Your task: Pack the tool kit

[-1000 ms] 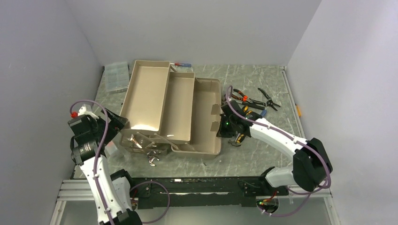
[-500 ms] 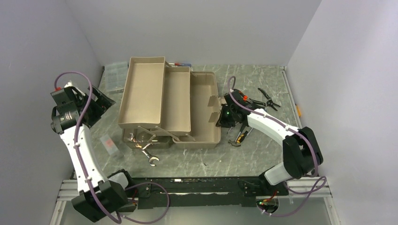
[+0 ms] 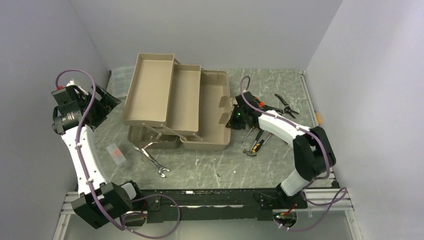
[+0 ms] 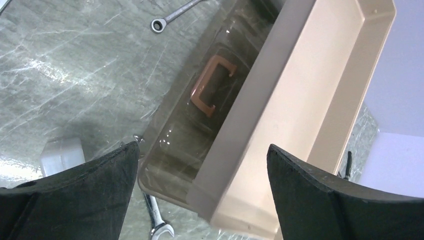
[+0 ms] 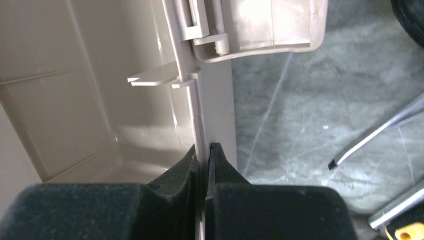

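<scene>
— Seen from above, where is the toolbox against your grippers?
— The toolbox sits mid-table, both trays folded out to the left. My right gripper is at its right wall. My left gripper hangs off to the left, raised, apart from the top tray. A wrench lies by the box's near-left corner, with a small case left of it. Pliers lie beyond my right arm.
— What differs from a second ago?
— My left gripper was low at the box's near-left corner. It has lifted and swung out left, uncovering the case. The box has slid back and to the left, and my right arm has stretched after it, keeping its place on the wall.
— And the left wrist view?
— My fingers stand wide apart with nothing between them. Well below them lies the smoky lid with its pink handle. The top tray overhangs the lid on the right, and the case shows at the left beside my finger.
— The right wrist?
— My fingers are pinched together on the box's thin right wall, one inside the box and one outside. The latch is just ahead of them on the same wall. A screwdriver rests on the table to the right, apart from the box
</scene>
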Available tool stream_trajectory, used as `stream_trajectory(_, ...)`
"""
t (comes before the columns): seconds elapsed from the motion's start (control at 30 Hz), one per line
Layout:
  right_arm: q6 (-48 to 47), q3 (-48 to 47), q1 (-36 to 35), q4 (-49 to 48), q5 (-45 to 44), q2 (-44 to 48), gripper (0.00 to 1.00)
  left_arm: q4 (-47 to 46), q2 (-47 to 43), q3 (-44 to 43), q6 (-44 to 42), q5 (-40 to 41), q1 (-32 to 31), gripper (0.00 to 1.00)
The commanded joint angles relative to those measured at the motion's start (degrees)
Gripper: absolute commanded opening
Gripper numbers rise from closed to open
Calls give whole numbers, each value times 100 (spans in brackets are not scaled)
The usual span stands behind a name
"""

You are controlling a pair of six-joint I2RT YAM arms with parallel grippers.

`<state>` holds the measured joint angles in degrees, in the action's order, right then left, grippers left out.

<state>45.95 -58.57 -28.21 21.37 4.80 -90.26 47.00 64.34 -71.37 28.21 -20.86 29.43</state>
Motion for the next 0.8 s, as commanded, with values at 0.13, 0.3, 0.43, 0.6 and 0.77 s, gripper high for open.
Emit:
stream_trajectory(0.13, 55, -944, 85, 74, -940, -84, 28, -110, -61, -390, -111, -168, -173, 99)
stream_trajectory(0.3, -125, -376, 139, 183, -1253, 947, 63, -54, -170, -623, -242, 112, -668, 99)
stream_trajectory(0.43, -154, -367, 217, 673, -1650, 1467, 63, -46, -305, -890, -302, 368, -1101, 99)
stream_trajectory(0.6, -31, -189, 646, 939, -2068, 1864, 60, 61, -379, -1347, -461, 536, -1720, 99)
stream_trajectory(0.77, -13, -315, 1151, 1127, -2270, 1499, 58, -294, -510, -1241, -604, 63, -2364, 97)
